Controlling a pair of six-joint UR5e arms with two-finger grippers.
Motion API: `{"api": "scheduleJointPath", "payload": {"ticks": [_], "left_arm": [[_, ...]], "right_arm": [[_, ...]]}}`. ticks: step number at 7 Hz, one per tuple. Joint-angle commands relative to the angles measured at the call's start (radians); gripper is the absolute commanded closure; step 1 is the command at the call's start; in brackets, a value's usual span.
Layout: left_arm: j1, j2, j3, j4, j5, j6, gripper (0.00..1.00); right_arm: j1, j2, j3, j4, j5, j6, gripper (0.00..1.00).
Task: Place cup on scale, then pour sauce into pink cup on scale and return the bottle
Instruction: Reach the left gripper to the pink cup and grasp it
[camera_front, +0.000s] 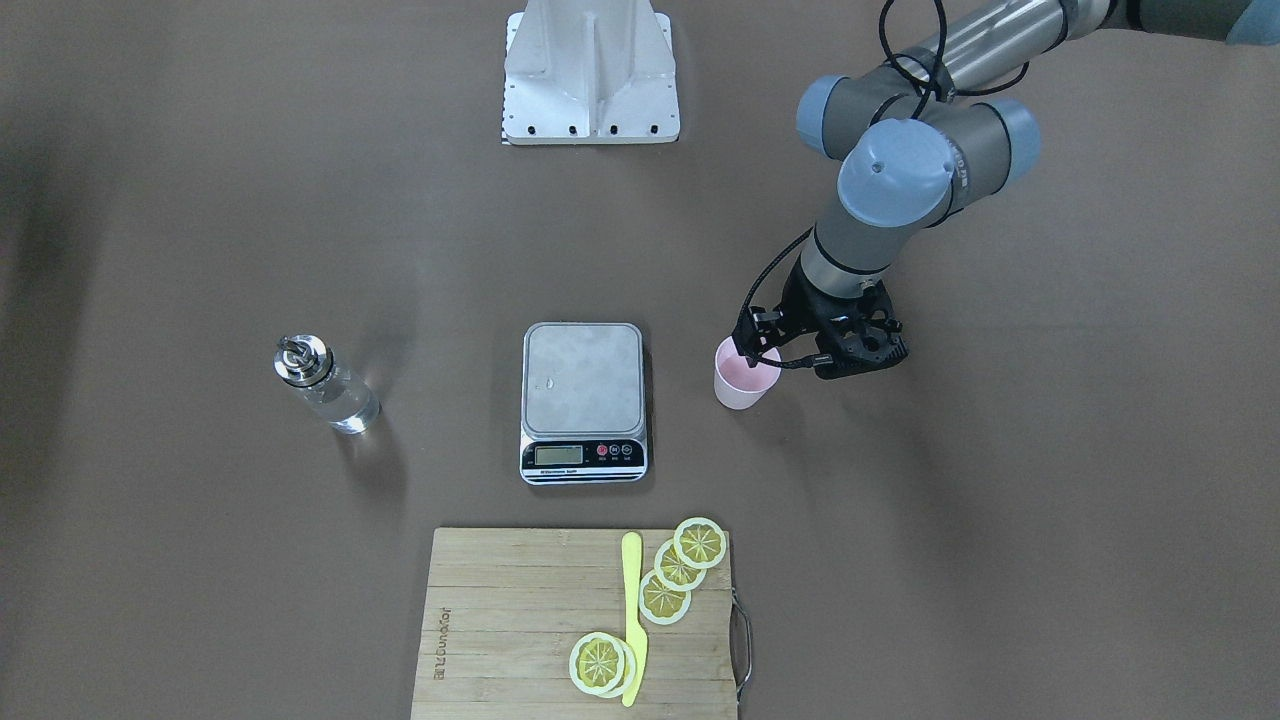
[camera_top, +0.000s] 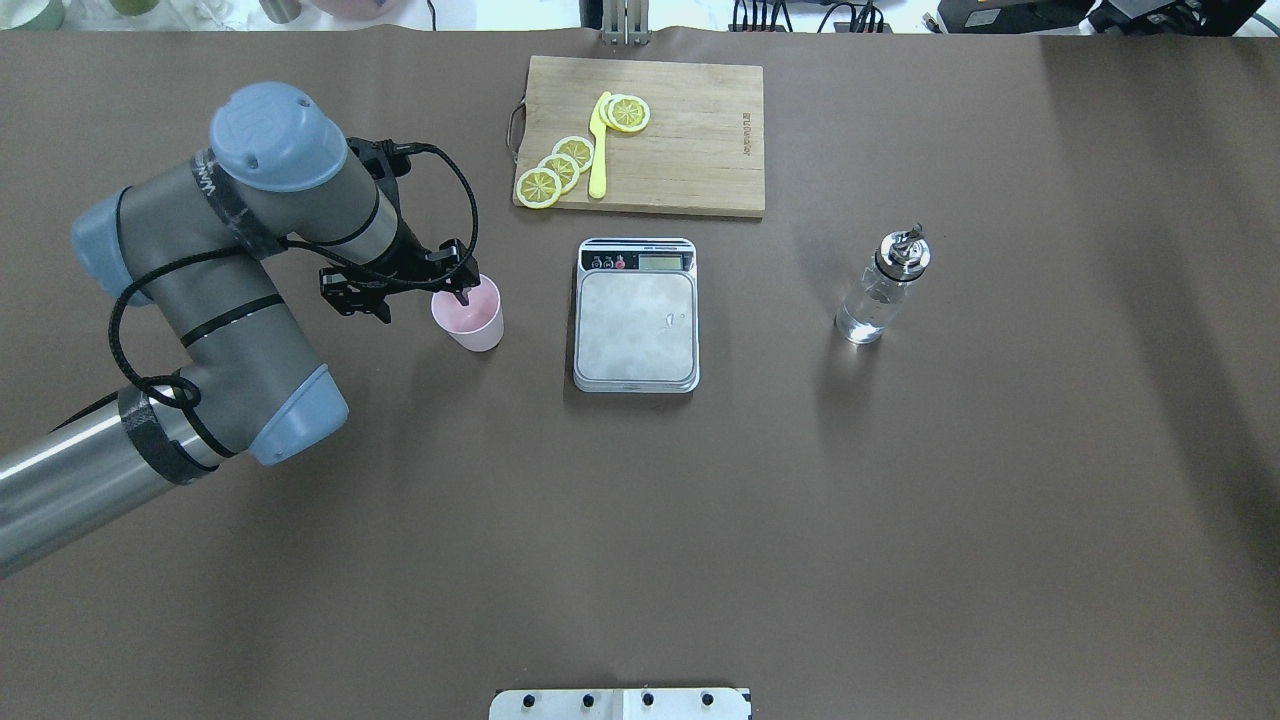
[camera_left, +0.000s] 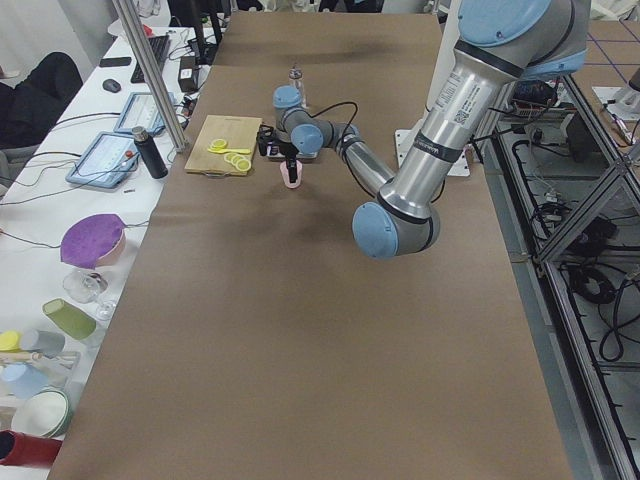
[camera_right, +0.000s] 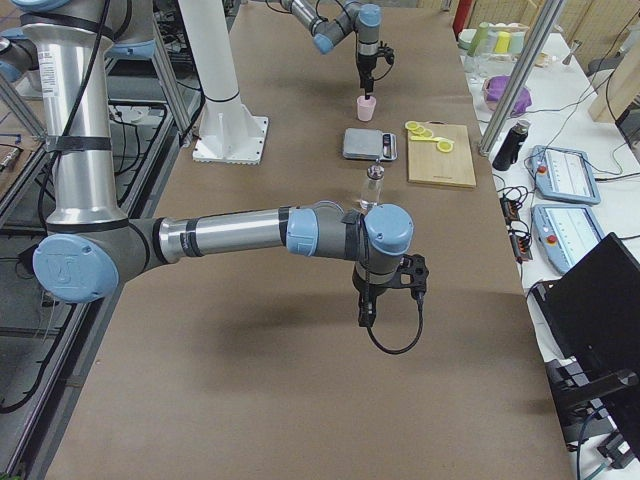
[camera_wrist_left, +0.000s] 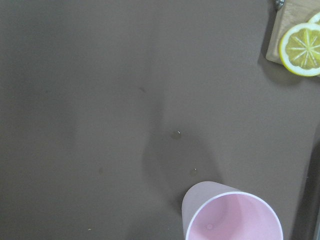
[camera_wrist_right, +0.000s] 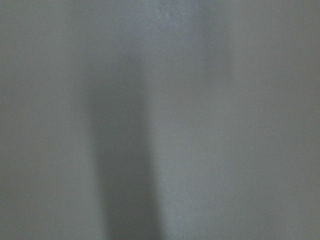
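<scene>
Beside steel scale (camera_front: 583, 378), tapered cup (camera_front: 741, 386)

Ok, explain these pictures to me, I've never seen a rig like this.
Two robot arms stand at a brown table. Four fixed cameras watch: one from behind and above the robot, one facing it, one at each table end; two more sit on the wrists. On the table stand a scale, a pink cup beside it, a clear bottle on its other side, and a cutting board with lemon slices and a yellow knife. The left hand is at the cup's rim; whether it grips is unclear. The right hand hangs apart, nothing seen in it.
</scene>
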Motion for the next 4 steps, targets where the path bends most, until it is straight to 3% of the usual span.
{"api": "scheduleJointPath", "payload": {"ticks": [1, 2, 3, 4], "left_arm": [[0.01, 0.0, 0.022, -0.017, 0.004, -0.001, 0.47], [0.013, -0.005, 0.027, -0.017, 0.013, -0.016, 0.9], [0.013, -0.011, 0.028, -0.017, 0.031, -0.106, 1.0], [0.013, -0.024, 0.024, -0.018, 0.032, -0.122, 1.0]], "right_arm": [[0.0, 0.0, 0.002, 0.001, 0.002, 0.0, 0.0], [0.0, 0.0, 0.003, 0.001, 0.003, 0.0, 0.0], [0.0, 0.0, 0.003, 0.001, 0.028, 0.0, 0.0], [0.0, 0.002, 0.003, 0.002, 0.031, 0.0, 0.0]]}}
